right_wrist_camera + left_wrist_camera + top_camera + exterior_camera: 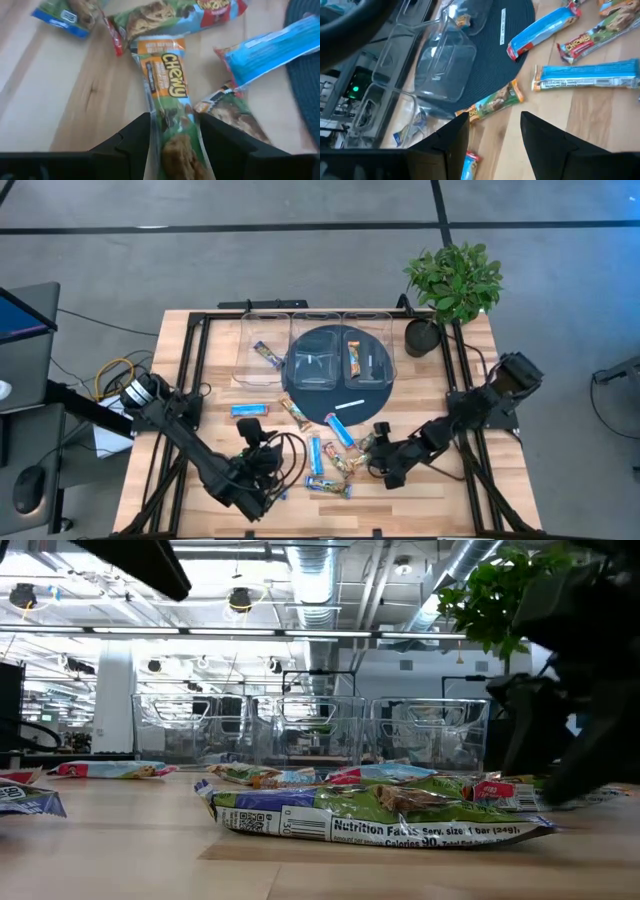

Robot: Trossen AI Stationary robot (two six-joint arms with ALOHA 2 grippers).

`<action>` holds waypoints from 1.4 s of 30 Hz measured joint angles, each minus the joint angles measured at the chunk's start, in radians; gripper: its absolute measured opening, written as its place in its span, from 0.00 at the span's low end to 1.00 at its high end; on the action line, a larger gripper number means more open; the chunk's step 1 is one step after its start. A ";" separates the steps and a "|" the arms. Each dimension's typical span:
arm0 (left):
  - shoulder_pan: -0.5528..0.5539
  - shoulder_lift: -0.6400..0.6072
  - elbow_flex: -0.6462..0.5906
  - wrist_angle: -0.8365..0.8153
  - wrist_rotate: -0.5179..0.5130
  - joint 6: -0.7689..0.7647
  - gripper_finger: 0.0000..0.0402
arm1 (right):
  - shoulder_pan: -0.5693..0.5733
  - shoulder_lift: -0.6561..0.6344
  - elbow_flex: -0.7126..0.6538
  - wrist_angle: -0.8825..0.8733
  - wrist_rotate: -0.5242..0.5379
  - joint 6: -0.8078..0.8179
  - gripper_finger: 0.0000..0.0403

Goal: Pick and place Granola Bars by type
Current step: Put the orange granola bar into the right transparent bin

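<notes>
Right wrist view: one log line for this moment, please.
right pincer open, straddling orange Chewy bar | left pincer open above table | bar not lifted

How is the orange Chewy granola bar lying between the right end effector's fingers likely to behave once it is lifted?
The orange Chewy bar will probably flex, since its foil wrapper looks crinkled and thin. It seems light for its size. The glossy film may slip between the right end effector fingers, which straddle it. Being flat, it should not roll.

Open-plan lab or office: exposed ceiling ducts, pendant lights, monitor beside wooden bench.
</notes>
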State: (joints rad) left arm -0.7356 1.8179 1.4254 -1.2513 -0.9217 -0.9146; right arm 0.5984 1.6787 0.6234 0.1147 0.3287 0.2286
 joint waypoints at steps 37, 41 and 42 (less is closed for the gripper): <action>0.009 0.001 -0.171 0.066 -0.070 -0.085 0.43 | -0.140 -0.432 0.099 -0.108 0.570 -0.030 0.12; 0.009 0.001 -0.171 0.066 -0.070 -0.092 0.43 | -0.313 -0.433 0.101 -0.110 0.567 0.033 0.11; 0.009 0.001 -0.171 0.066 -0.070 -0.092 0.43 | -0.354 -0.426 0.101 -0.114 0.566 0.044 0.11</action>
State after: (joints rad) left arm -0.7265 1.8187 1.2549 -1.1851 -0.9920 -1.0065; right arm 0.2439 1.2523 0.7246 0.0005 0.8945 0.2725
